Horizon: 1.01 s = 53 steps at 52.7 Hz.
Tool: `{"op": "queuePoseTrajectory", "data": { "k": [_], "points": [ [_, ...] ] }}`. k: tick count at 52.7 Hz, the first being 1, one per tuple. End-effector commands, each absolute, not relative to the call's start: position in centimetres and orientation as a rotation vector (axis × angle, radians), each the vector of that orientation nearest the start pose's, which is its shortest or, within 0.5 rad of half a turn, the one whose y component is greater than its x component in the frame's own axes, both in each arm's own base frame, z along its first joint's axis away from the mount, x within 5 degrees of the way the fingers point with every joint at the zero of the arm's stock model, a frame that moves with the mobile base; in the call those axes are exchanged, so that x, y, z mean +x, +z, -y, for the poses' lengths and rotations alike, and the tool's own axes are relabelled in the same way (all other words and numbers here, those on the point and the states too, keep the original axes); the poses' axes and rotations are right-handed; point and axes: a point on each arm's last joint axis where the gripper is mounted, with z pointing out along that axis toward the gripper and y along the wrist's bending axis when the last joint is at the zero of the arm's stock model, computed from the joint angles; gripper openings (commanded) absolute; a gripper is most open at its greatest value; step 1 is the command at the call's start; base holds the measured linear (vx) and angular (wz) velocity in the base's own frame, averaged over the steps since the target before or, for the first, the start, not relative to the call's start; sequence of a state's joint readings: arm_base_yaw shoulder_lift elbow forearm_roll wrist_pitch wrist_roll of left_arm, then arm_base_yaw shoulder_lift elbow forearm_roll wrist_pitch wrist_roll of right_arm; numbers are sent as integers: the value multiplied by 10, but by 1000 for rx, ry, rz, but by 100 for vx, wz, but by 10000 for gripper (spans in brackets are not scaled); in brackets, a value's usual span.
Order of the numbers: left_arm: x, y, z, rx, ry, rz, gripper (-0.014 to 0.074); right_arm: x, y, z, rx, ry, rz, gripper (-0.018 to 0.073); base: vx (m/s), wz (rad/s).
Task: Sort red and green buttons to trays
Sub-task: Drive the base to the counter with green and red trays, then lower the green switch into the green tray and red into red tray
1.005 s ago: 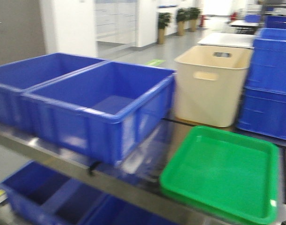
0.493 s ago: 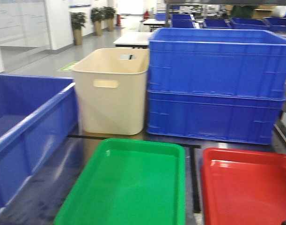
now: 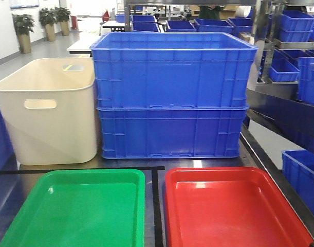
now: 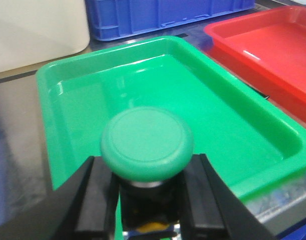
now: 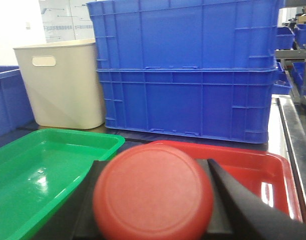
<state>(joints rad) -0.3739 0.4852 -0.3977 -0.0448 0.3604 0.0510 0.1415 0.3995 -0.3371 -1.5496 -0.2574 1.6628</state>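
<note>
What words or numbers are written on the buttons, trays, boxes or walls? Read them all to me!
None can be read.
Poster on the wall: lines of print, too blurred to read.
Sign on the far wall: too small to read.
Green button, red button, green tray, red tray, crates, tub: no writing shows.

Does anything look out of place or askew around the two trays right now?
Nothing stands out. The green tray and red tray sit flat, side by side, with nothing visible in them. The left gripper holds the green button, the right gripper the red button.
</note>
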Motion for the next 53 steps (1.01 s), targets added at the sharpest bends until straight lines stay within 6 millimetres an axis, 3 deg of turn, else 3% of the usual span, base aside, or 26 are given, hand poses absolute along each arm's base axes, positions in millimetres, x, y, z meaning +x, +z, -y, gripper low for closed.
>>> {"op": "queuePoseTrajectory", "data": {
  "k": [1, 53],
  "points": [
    [99, 296, 41, 354, -279, -1793, 0, 90, 310, -35, -207, 407, -1513, -10, 5, -18],
    [100, 298, 41, 342, -292, -1779, 0, 90, 310, -35, -207, 409, -1513, -10, 0, -1]
  ]
}}
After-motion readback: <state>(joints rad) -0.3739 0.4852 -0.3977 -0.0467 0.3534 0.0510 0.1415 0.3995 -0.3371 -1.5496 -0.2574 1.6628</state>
